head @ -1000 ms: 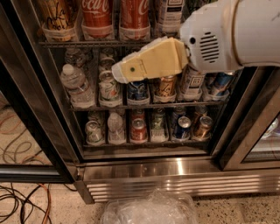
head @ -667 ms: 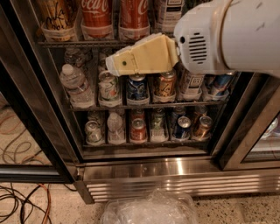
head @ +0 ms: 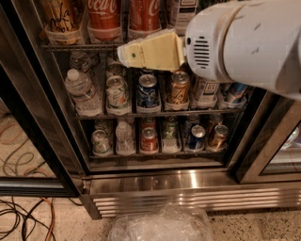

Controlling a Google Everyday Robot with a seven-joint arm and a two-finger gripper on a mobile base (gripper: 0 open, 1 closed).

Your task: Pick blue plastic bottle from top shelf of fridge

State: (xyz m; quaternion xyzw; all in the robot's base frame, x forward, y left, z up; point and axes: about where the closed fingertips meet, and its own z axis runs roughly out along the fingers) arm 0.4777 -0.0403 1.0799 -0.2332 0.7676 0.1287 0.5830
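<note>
The fridge stands in front of me with wire racks of drinks and a stainless-steel base. At the left end of the top shelf stands a drink, amber-tinted with dark print; only its lower part shows, seated in a clear holder. Two red Coca-Cola cans stand to its right. My gripper, cream-coloured on a big white arm, sits at the height of the top shelf's front edge, below the Coca-Cola cans and to the right of the amber-tinted drink, apart from it.
The middle rack holds a small water bottle and several cans; the lower rack holds more cans. Cables lie on the floor at left. Crumpled clear plastic lies before the base. Another cooler door is at right.
My gripper has turned a little but hardly moved from its place. The arm fills more of the upper right.
</note>
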